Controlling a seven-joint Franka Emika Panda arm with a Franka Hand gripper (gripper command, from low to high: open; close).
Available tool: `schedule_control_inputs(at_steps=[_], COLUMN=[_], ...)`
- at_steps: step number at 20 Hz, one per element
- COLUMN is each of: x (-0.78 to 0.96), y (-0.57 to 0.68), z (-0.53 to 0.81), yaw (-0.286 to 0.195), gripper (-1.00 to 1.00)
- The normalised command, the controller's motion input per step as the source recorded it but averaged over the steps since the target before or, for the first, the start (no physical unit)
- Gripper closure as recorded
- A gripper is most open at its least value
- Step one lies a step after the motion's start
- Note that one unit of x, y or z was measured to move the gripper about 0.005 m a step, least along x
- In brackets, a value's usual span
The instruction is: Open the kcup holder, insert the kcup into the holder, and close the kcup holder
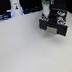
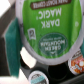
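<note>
Kcup [image 2: 42,29] fills my wrist view, foil lid facing the camera, white rim, "DARK MAGIC" print readable. It sits so close to the lens that I judge my gripper [image 1: 46,6] is clamped on it, but the fingertips themselves are not clearly visible; a teal pad-like edge [image 2: 11,41] at 9 o'clock of the pod may be one finger, hard to say. So strictly: I cannot tell whether the jaws are closed.

Exterior view: my arm comes down from 12 o'clock onto the holder [image 1: 53,22], the black block at about 2 o'clock on the white table [image 1: 26,50]. Gripper is directly over the holder's top, touching or just above, too blurry to separate. Pod is a small white-and-green blob in that view, at the gripper.

White post [image 1: 15,5] stands at 11 o'clock, well apart from the holder, not part of the job.

Wrist view also shows a second round lid [image 2: 37,77] at 6 o'clock and a colourful patch [image 2: 77,62] at 4 o'clock, below the held pod; probably the holder's front or stored pods, unclear.

Judgement: I am at the insert step. Pod is held lid-up toward the camera so it can drop base-first into the slot. Whether the holder is already open I cannot confirm from here. Risk: pod tilting on the slot edge if not centred.
</note>
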Motion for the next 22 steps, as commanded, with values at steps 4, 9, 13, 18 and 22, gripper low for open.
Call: schedule_control_inputs(at_steps=[4,9,13,18,22], x=[0.02,0.11,0.25,0.2,0.4], y=[0.64,0.6,0.23,0.05,0.23], z=[0.02,0.0,-0.09,-0.05,0.28], yaw=[0.043,0.056,0.044,0.008,-0.025], gripper=[1.0,1.0,1.0,1.0,1.0])
